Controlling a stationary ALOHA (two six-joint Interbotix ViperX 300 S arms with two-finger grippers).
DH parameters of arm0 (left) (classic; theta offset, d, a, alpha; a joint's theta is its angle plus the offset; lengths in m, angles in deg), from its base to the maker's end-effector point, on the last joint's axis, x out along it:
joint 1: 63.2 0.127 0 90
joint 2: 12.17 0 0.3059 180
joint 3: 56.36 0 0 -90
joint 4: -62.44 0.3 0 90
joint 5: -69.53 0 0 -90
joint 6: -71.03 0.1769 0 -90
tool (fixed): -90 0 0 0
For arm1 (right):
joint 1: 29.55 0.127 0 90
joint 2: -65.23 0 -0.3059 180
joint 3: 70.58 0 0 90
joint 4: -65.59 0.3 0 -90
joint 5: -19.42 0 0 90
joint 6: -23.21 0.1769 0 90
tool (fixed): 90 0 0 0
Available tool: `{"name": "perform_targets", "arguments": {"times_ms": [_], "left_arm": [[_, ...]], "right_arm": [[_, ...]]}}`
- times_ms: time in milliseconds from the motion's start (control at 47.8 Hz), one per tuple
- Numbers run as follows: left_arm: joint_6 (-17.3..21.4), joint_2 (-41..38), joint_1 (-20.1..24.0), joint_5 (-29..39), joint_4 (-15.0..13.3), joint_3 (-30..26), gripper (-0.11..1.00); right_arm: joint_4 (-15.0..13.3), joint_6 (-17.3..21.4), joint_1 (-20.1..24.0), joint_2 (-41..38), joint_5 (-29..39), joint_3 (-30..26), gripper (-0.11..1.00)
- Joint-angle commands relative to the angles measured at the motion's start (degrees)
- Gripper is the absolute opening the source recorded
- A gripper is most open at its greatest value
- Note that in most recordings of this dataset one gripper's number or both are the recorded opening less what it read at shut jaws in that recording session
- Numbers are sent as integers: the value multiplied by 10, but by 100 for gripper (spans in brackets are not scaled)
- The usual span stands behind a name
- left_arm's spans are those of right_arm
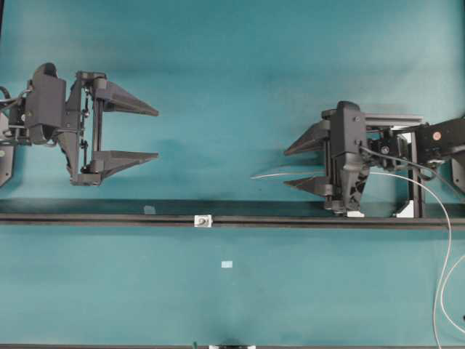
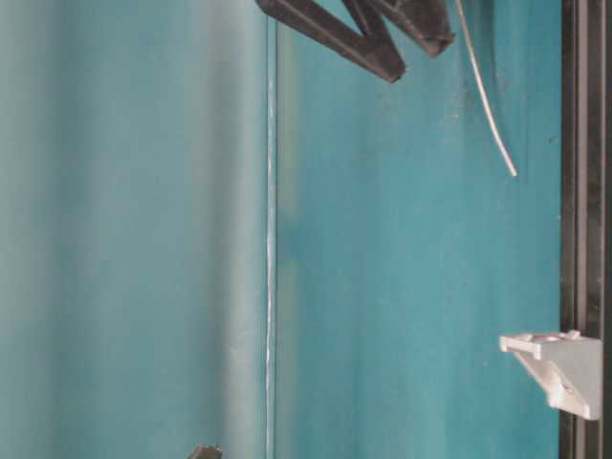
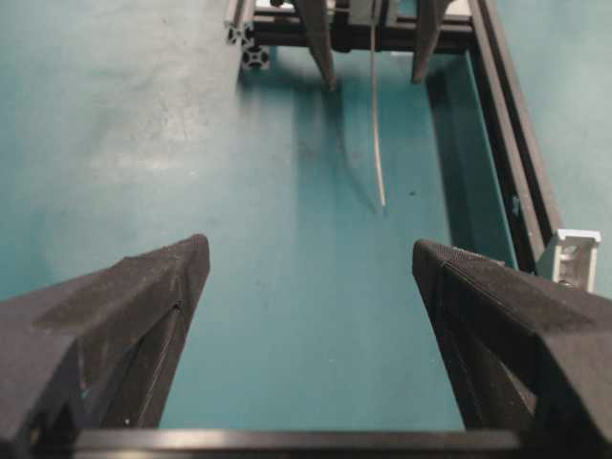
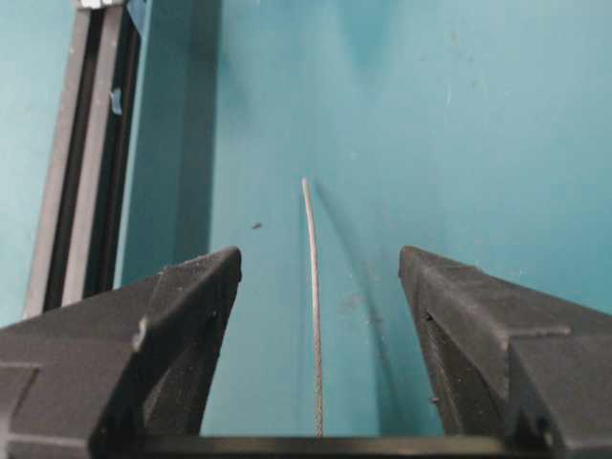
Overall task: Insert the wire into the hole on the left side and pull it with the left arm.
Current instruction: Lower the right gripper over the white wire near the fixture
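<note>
Right pincer (image 4: 316, 316) is straddling the wire (image 4: 312, 287), spread, not pinching; wire looks thin, springy, best gripped near its tip. Left pincer (image 1: 129, 132) is waiting spread.

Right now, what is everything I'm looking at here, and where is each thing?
table cover: one, teal, under everything.
rail: one, black, running across the table.
fitting with the hole: one, white, on the rail, left of middle.
tape marks: two, pale blue, one near the rail, one below it.
bracket: one, white, against the rail.
frame: one, black metal, far right.
wire: one, white, lying between the right gripper's fingers, untouched.
left gripper: one, black, open, empty.
right gripper: one, black, open.
</note>
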Motion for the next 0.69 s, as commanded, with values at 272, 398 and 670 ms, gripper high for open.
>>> {"name": "perform_targets", "arguments": {"times_ms": [272, 398, 670], "left_arm": [[0, 3, 2, -4, -1, -4, 78], [0, 3, 2, -3, -1, -4, 78], [-1, 3, 2, -4, -1, -4, 79]], "right_arm": [[-1, 1, 2, -17, 20, -27, 79], [-1, 1, 2, -21, 27, -35, 79], [0, 1, 2, -36, 40, -46, 78]]}}
